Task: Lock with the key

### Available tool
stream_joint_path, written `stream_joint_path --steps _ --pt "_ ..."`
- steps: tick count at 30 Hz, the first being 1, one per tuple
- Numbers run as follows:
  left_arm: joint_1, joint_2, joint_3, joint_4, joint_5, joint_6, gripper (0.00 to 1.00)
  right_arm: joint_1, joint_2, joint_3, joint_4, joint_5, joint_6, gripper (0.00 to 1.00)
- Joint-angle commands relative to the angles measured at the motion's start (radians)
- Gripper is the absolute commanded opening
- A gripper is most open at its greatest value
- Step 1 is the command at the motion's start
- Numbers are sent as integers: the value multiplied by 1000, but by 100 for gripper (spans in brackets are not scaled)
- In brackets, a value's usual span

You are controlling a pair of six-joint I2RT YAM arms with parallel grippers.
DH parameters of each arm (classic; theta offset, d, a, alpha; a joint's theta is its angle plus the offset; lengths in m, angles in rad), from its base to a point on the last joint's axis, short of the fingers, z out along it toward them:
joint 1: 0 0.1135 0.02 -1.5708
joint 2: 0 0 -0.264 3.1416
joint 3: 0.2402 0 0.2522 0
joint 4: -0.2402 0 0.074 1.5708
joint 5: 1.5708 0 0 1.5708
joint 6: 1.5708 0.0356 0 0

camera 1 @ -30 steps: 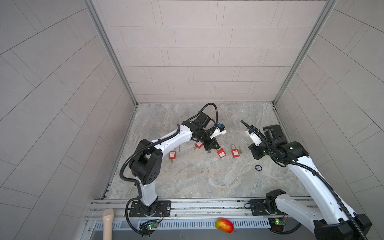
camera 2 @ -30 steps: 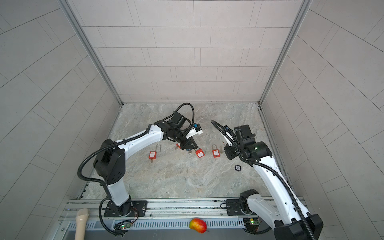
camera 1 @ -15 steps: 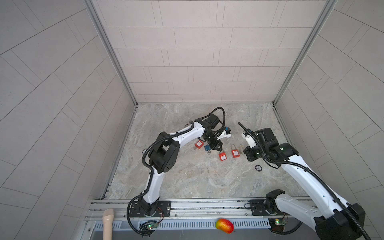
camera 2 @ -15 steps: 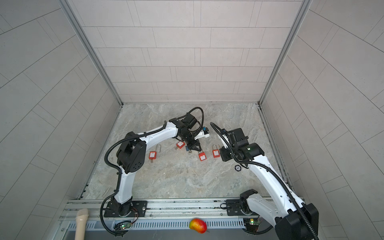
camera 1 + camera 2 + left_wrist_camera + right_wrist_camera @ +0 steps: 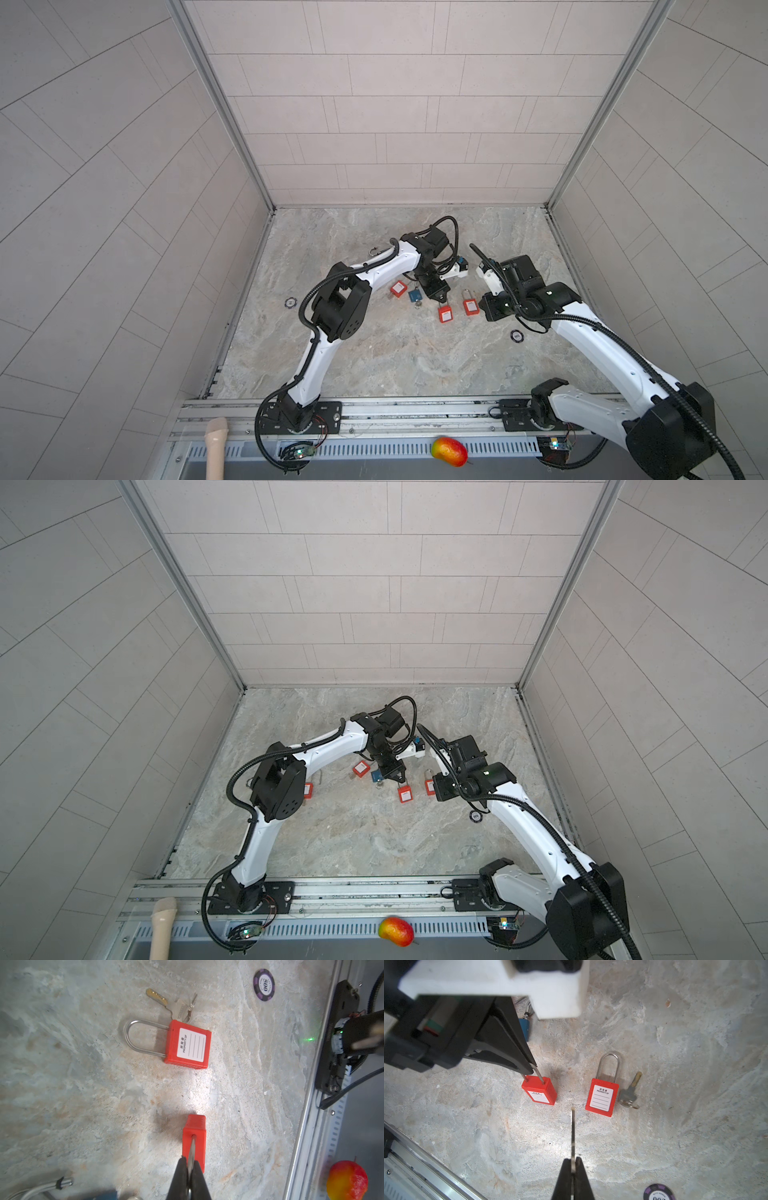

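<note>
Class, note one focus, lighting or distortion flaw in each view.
Right wrist view: the left gripper blurs toward the lens; left wrist view: glare whitens the floor by the held padlock; in both top views, the side walls look stretched.

The grey-beige marbled stone counter [image 5: 374,361] carries a red plastic padlock with a white label [image 5: 602,1095], lying flat. A silver key with a brass-coloured blade [image 5: 630,1093] lies just beside its body, and a purple-and-black poker chip [image 5: 264,985] lies near them. Further left a blue padlock [image 5: 414,296] and a second red padlock [image 5: 397,288] lie close together. A dark poker chip [image 5: 291,302] lies well apart, towards the left edge. A third red padlock [image 5: 539,1093] is held shackle-up by the left gripper; whether its base touches the counter cannot be told.
</note>
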Motion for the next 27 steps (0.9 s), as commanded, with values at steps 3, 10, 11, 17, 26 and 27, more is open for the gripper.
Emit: stream_joint_path --steps 3,10,11,17,26,27 --pt "-7 65 35 28 -158 -3 12 11 11 -4 34 17 55 0" --pt "-11 99 47 121 -201 -39 15 16 14 -14 54 29 84 0" --pt "-13 103 51 128 -203 -37 15 16 14 -16 53 31 87 0" --pt "-19 115 83 155 -245 -45 32 22 20 -36 50 31 129 0" --pt "28 -20 28 221 -269 -119 51 29 43 -28 34 -12 185 0" --pt "47 -62 -12 252 -258 -143 52 29 60 -21 31 -20 197 0"
